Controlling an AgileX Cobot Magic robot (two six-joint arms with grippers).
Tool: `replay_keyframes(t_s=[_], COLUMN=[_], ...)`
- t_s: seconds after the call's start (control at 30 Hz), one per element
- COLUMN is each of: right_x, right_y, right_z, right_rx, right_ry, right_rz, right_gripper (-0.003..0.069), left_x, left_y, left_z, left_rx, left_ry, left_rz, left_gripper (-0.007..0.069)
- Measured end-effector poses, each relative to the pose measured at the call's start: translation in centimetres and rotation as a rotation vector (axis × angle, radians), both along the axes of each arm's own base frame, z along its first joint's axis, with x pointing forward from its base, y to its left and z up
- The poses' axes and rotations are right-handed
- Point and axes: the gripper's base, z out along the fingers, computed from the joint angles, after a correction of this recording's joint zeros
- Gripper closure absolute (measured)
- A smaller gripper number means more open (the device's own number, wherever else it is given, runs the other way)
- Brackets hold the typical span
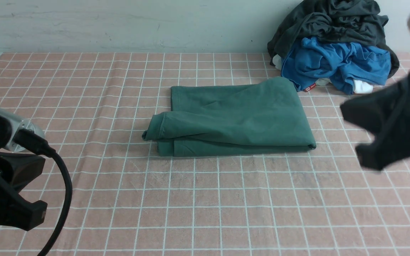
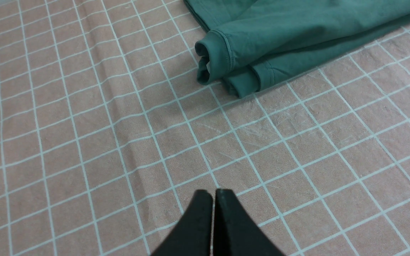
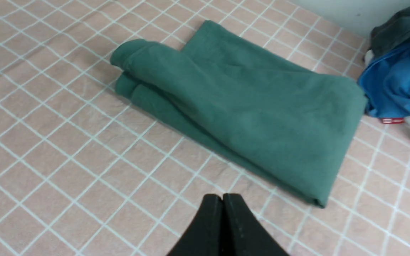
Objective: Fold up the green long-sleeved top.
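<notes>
Here we see the green long-sleeved top (image 1: pixel 233 119) folded into a flat rectangle mid-counter (image 1: pixel 205 199), cuffs stacked at its left end. Left fingers (image 2: pixel 214 199) and right fingers (image 3: pixel 222 202) are both pressed closed, empty, above bare cloth near the top. Blue garment (image 1: pixel 336 64) and dark garment (image 1: pixel 333 21) sit piled far right.

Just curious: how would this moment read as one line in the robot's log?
green top: folded, lying on checked cloth | left tool: shut, empty | right tool: shut, empty
</notes>
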Motion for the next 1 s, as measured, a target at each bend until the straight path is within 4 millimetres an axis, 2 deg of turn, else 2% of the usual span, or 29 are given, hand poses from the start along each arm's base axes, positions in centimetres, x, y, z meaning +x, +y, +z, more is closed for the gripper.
replay_keyframes(t_s=[0.03,0.07,0.13,0.2,0.4,0.6,0.73,0.83,1.0], right_x=[-0.3,-1.1,-2.2,-3.2,-6.2,-6.9,-7.8,-8.5,-10.2], right_y=[-0.1,-0.5,-1.0,-1.6,-3.4,-4.0,-5.3,-6.6,-8.8], right_z=[-1.6,-4.3,-8.2,-11.4,-16.7,-17.9,-17.6,-16.9,-16.2], right_rx=[-0.001,0.047,0.079,0.098,0.159,0.144,0.227,0.256,0.150], right_ry=[0.011,-0.039,-0.079,-0.101,-0.150,-0.080,-0.022,-0.075,-0.241], right_rz=[0.003,0.011,0.020,0.028,0.020,-0.009,-0.130,-0.198,-0.323], right_gripper=[0.0672,0.0672,0.0672,0.0673,0.0673,0.0673,0.0673,0.0673,0.0673], left_x=[0.0,0.0,0.0,0.0,0.0,0.0,0.0,0.0,0.0], left_y=[0.0,0.0,0.0,0.0,0.0,0.0,0.0,0.0,0.0], left_z=[0.0,0.0,0.0,0.0,0.0,0.0,0.0,0.0,0.0], left_rx=[0.000,0.000,0.000,0.000,0.000,-0.002,-0.001,0.002,-0.001], left_ry=[0.000,0.000,0.000,-0.001,-0.002,-0.003,-0.003,-0.004,-0.003], left_rz=[0.000,0.000,0.000,0.000,0.000,0.000,0.000,0.000,0.000], left_gripper=[0.0628,0.0628,0.0628,0.0628,0.0628,0.0628,0.0628,0.0628,0.0628])
